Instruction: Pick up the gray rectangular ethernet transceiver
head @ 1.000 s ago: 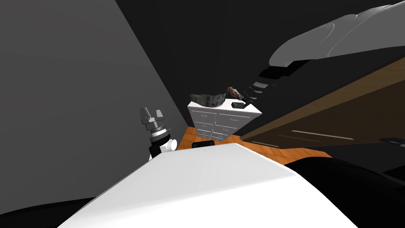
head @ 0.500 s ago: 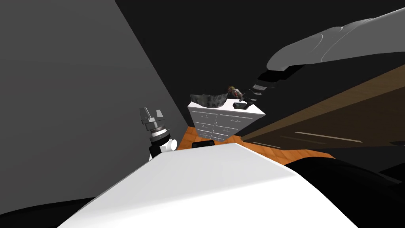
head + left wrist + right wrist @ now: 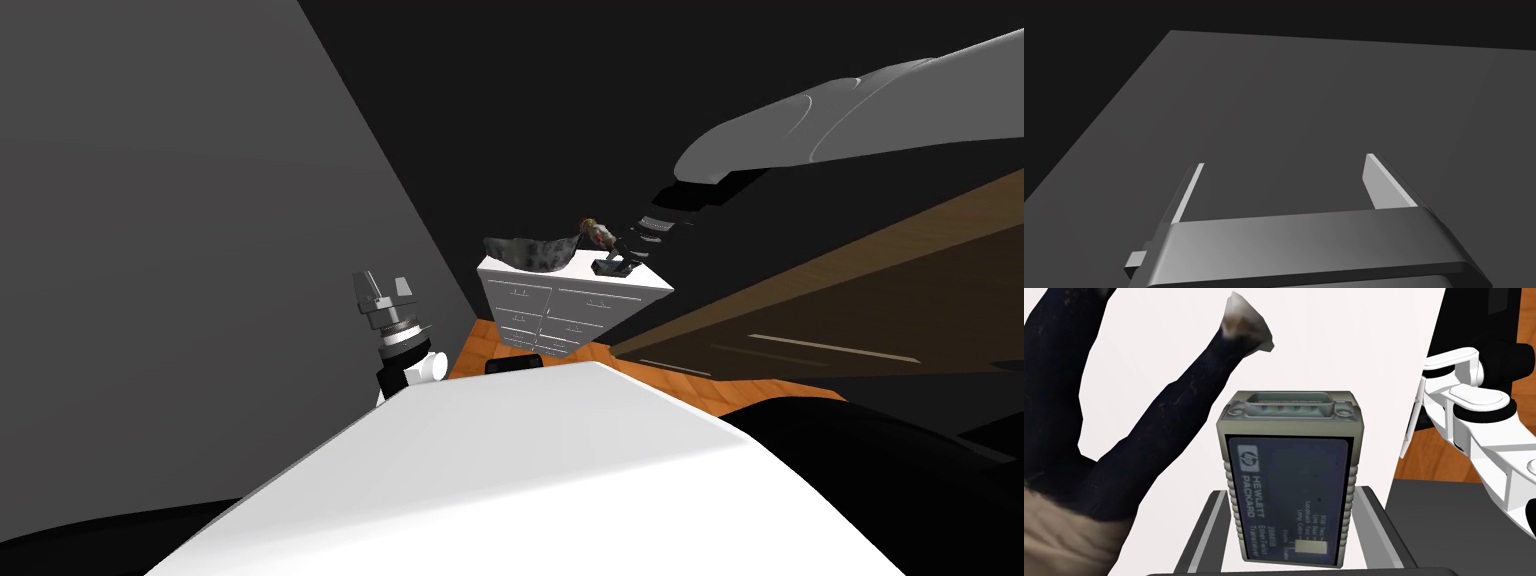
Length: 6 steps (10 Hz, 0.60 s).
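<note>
Head view: a white chest of drawers stands ahead on an orange wooden floor, with a dark grey wall on its left. On its top, the surface, a dark grey mottled bowl-shaped thing lies at the left and a small brown-and-red figure stands at the far side. The grey rectangular ethernet transceiver is on the right part of the surface, near the edge. The right arm reaches in from the upper right, and the right gripper is at the transceiver. The left gripper is held up well apart from the chest of drawers, near the wall.

Left wrist view: the left gripper's two fingers stand wide apart with nothing between them.

Right wrist view: the transceiver, with a dark label and a multi-pin connector at its far end, sits between the right gripper's fingers; they are narrowed onto it, their tips against its ribbed sides. The white surface lies under it. Just to the left, a dark blue limb-shaped piece with a pale frayed tip slants across the surface.
</note>
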Tool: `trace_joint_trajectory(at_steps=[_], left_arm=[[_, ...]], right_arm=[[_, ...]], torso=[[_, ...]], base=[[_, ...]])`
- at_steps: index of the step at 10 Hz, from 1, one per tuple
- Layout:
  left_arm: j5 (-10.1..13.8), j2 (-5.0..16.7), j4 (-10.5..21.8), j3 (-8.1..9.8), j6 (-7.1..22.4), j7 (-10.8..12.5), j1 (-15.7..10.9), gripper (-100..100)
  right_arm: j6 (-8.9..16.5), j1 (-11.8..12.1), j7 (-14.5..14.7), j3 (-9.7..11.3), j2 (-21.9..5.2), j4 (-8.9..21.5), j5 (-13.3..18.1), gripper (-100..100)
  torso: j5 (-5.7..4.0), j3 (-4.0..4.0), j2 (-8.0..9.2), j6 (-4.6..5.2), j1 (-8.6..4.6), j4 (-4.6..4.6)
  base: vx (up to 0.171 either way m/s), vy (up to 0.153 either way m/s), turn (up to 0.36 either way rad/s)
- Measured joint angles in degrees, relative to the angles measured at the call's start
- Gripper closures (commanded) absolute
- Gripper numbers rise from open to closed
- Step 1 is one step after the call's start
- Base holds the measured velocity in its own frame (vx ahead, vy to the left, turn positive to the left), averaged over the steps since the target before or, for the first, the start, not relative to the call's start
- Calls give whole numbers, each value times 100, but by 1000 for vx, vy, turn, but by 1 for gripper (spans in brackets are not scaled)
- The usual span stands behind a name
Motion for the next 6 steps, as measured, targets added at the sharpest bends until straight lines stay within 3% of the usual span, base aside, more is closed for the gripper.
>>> trace_joint_trajectory(at_steps=[1, 2, 3, 5, 6], left_arm=[[0, 0, 0, 0, 0, 0, 0, 0], [0, 0, 0, 0, 0, 0, 0, 0], [0, 0, 0, 0, 0, 0, 0, 0], [0, 0, 0, 0, 0, 0, 0, 0], [0, 0, 0, 0, 0, 0, 0, 0]], right_arm=[[1, 0, 0, 0, 0, 0, 0, 100], [2, 0, 0, 0, 0, 0, 0, 0], [2, 0, 0, 0, 0, 0, 0, 100], [-162, -106, -61, -83, -112, 54, -45, 100], [-186, -117, -69, -88, -114, 59, -45, 0]], torso=[[0, -1, -1, 0, 0, 0], [0, -1, -1, 0, 0, -1], [1, -1, -1, 0, 0, 0], [1, 1, -1, 5, -14, 2], [-2, -1, -1, 3, -10, 0]], base=[[0, 0, 0], [0, 0, 0], [8, -32, -87], [10, -36, -38], [0, 0, 0]])
